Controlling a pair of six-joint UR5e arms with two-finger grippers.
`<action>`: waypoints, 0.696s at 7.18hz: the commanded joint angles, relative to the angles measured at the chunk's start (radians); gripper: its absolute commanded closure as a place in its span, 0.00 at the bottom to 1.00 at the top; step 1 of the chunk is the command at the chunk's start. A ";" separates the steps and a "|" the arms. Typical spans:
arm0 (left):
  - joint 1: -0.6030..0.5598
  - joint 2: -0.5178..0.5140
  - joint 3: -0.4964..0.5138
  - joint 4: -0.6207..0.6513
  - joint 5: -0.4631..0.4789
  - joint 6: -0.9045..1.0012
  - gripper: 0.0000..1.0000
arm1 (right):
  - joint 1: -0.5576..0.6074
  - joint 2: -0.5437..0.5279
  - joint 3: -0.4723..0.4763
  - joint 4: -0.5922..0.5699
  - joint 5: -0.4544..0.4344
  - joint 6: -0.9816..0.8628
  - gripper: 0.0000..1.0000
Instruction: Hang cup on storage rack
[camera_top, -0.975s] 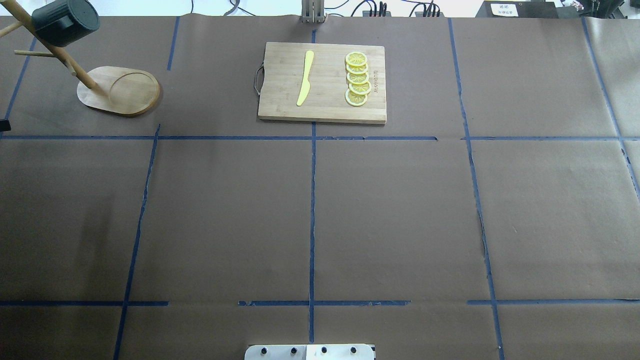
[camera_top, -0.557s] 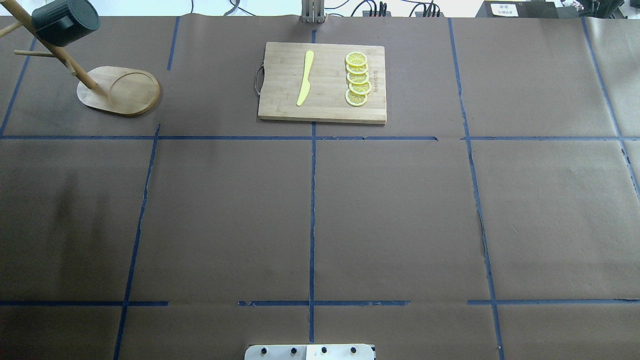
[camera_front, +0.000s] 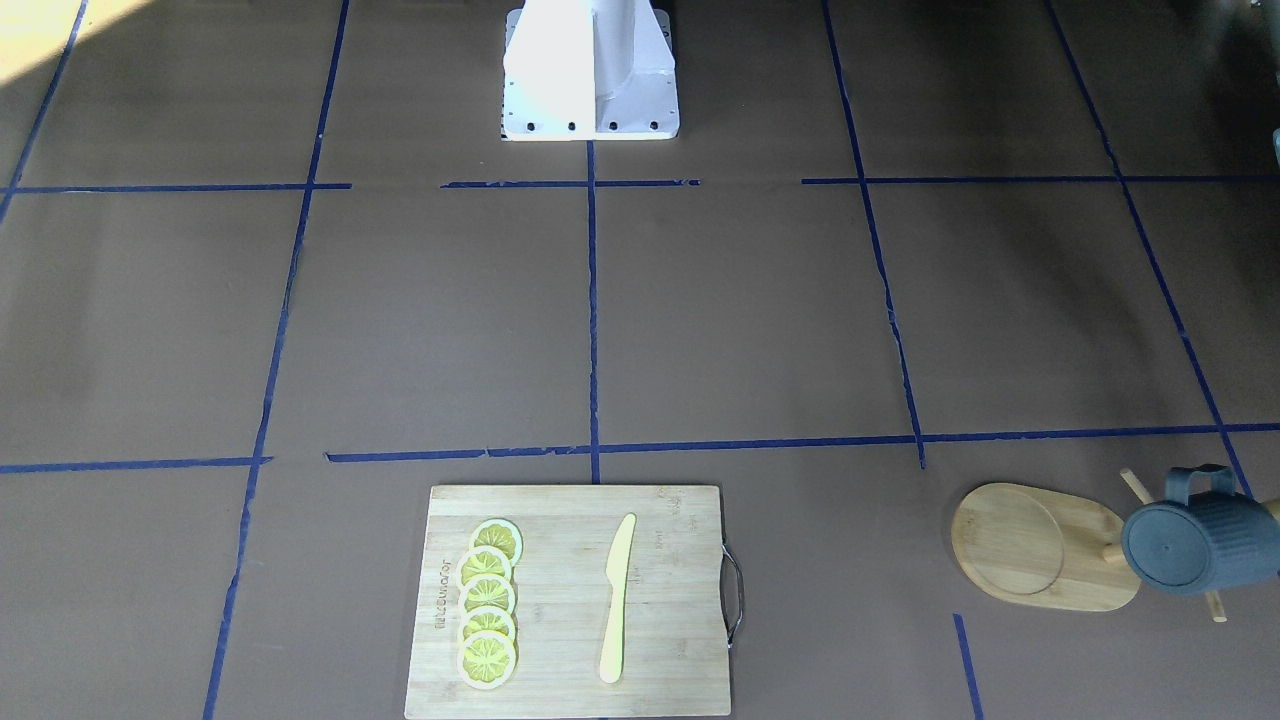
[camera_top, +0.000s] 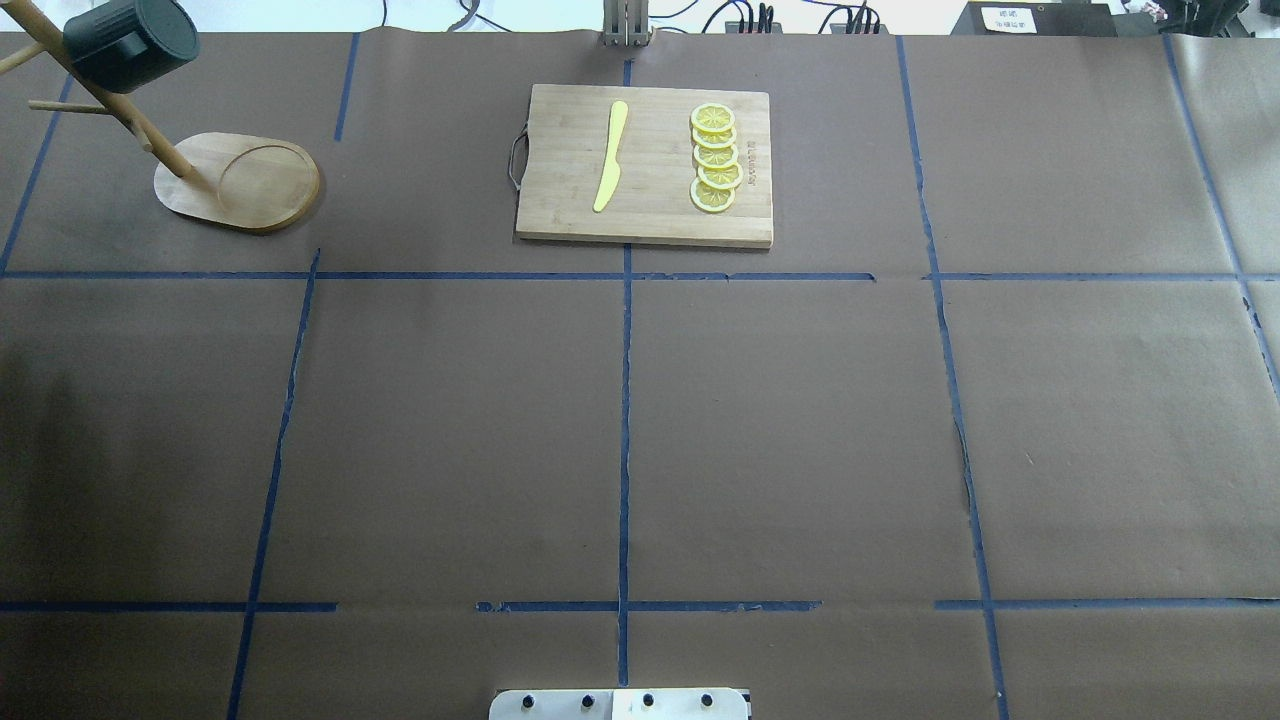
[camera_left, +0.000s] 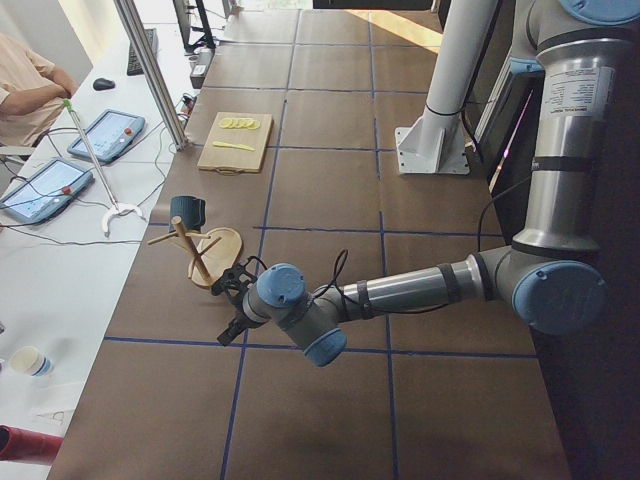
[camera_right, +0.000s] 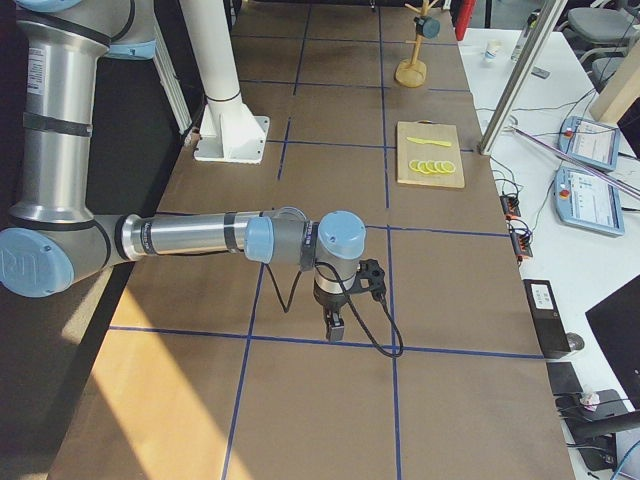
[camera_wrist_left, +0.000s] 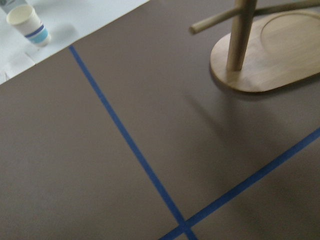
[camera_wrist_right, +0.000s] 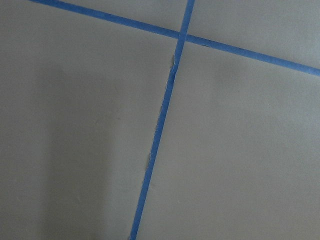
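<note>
From the front, the cup (camera_front: 1195, 545) hangs high on the rack (camera_front: 1040, 545), tipped on its side with its handle up. The rack stands at the far edge of the table (camera_front: 700, 330), on the robot's left. A board (camera_front: 570, 640) lies near the middle of that edge. On it are a yellow knife (camera_front: 617, 598) and a row of lemon slices (camera_front: 488, 600). No arm shows here.

From overhead, the cup sits at the top of the rack's leaning post, in the far left corner. The board is well apart from it.

From the left side, the left end effector (camera_left: 234, 318) is low over the table, near the rack's base. It is released, not clenched. The cup is on the rack, apart from it.

From the right side, the right end effector (camera_right: 335, 325) points down at the table, far from the rack. Its grip is released too.

The left wrist view shows the rack's base and post, blue tape (camera_wrist_left: 130, 145) and a paper cup (camera_wrist_left: 30, 24).

The right wrist view shows only table and tape.
</note>
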 joint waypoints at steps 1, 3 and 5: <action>-0.023 -0.006 -0.025 0.332 0.063 0.058 0.00 | 0.000 -0.002 0.000 0.000 0.000 0.000 0.00; -0.052 0.007 -0.207 0.758 0.034 0.052 0.00 | 0.000 -0.003 0.001 0.000 0.000 0.000 0.00; -0.081 0.069 -0.235 0.814 -0.169 0.044 0.00 | 0.000 -0.003 0.001 0.000 0.000 0.000 0.00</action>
